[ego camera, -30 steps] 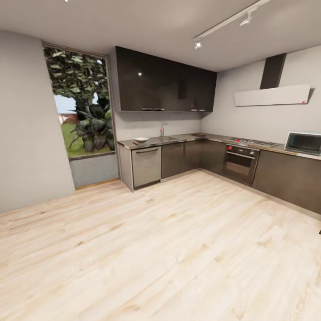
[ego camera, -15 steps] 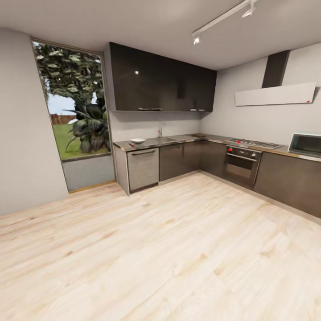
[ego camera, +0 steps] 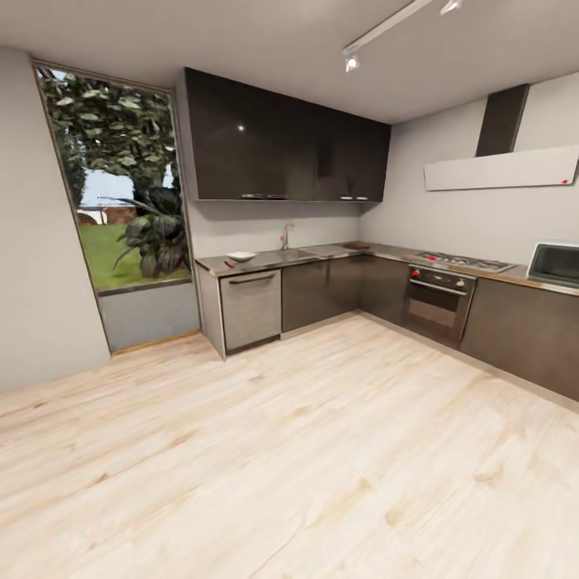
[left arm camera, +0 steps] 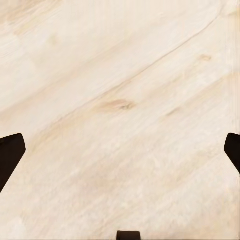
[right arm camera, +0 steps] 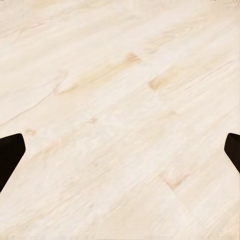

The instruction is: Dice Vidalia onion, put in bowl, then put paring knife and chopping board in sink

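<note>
Now camera moved forward; bowl (ego camera: 241, 256) on countertop (ego camera: 322, 252) unmoved. Both end effectors (left arm camera: 120, 150) (right arm camera: 120, 150) spread wide, empty, above floor (ego camera: 281, 450).

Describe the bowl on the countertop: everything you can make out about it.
The bowl is small, shallow and white, and sits upright on the dark countertop near its end by the window, above the steel-fronted dishwasher. It stands to the window side of the faucet. A small reddish object lies on the counter close beside it; whether they touch cannot be told. From this far off, its material and whether anything is inside it are too small to tell.
</note>
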Motion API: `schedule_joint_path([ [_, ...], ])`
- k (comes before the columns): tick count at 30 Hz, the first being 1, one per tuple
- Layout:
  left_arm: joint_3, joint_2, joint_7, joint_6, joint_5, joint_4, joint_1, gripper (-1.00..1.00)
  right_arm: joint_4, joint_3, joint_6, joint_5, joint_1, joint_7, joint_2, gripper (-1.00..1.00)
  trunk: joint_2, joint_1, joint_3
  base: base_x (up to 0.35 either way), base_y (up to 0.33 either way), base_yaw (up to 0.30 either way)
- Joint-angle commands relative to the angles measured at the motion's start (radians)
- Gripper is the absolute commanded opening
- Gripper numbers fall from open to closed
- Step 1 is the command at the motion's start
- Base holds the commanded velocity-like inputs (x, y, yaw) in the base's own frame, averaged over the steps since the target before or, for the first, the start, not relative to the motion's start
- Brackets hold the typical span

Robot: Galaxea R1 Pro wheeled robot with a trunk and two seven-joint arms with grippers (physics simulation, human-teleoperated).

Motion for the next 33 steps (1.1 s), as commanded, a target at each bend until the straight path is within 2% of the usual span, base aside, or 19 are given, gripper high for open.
schedule_joint_path([
  [1,0.000,0.000,0.000,-0.002,0.000,-0.001,0.000,1.00,0.001,0.001,-0.003,0.000,-0.001,-0.004,0.001,1.00,0.000,0.001,-0.001,0.321,-0.142,0.000],
  [33,-0.001,0.000,0.000,-0.003,-0.001,-0.001,0.000,1.00,0.001,-0.001,-0.003,0.000,0.000,-0.004,0.001,1.00,0.000,0.001,-0.001,0.302,-0.174,0.000],
])
